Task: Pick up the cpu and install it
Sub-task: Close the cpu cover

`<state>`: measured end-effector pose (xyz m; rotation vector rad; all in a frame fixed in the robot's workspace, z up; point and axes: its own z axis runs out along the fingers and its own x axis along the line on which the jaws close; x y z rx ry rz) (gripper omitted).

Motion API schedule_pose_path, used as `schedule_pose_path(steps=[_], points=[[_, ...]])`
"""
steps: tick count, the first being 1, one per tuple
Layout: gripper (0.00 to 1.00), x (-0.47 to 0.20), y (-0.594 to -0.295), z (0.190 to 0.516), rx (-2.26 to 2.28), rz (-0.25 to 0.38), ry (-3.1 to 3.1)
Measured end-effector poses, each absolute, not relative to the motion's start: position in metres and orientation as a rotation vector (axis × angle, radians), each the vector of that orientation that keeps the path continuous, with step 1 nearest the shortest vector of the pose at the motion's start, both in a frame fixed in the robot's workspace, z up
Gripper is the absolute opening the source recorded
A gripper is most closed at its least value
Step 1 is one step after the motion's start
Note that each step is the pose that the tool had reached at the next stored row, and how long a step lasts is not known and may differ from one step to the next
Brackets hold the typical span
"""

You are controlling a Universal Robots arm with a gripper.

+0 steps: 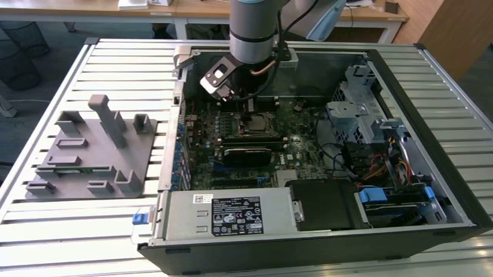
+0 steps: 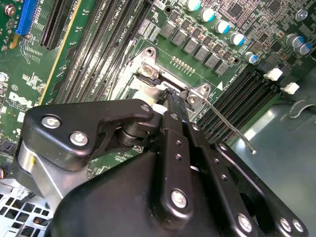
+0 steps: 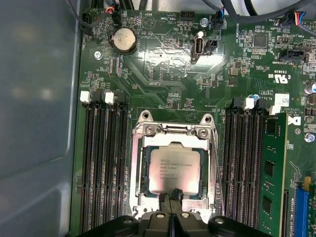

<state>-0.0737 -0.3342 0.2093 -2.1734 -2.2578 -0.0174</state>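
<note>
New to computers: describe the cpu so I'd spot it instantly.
Inside the open computer case lies a green motherboard. Between its long black memory slots sits a metal frame; the cpu is the flat silver-grey square within, paler than every chip around.

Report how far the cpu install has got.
Done: in the first wrist view, the cpu lies flat inside the socket frame on the motherboard. In hand: nothing is lifted; the hand sits with its fingers together at the cpu's edge. Left: the hand is not yet clear of the socket, and the thin lever rod beside it looks unlatched, though I can't be sure.
</note>
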Motion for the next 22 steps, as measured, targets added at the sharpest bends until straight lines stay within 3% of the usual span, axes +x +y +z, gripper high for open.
schedule_pose_path(steps=[22], points=[[0.11, -0.074, -0.334, 0.199, -2.173, -0.017, -2.258]])
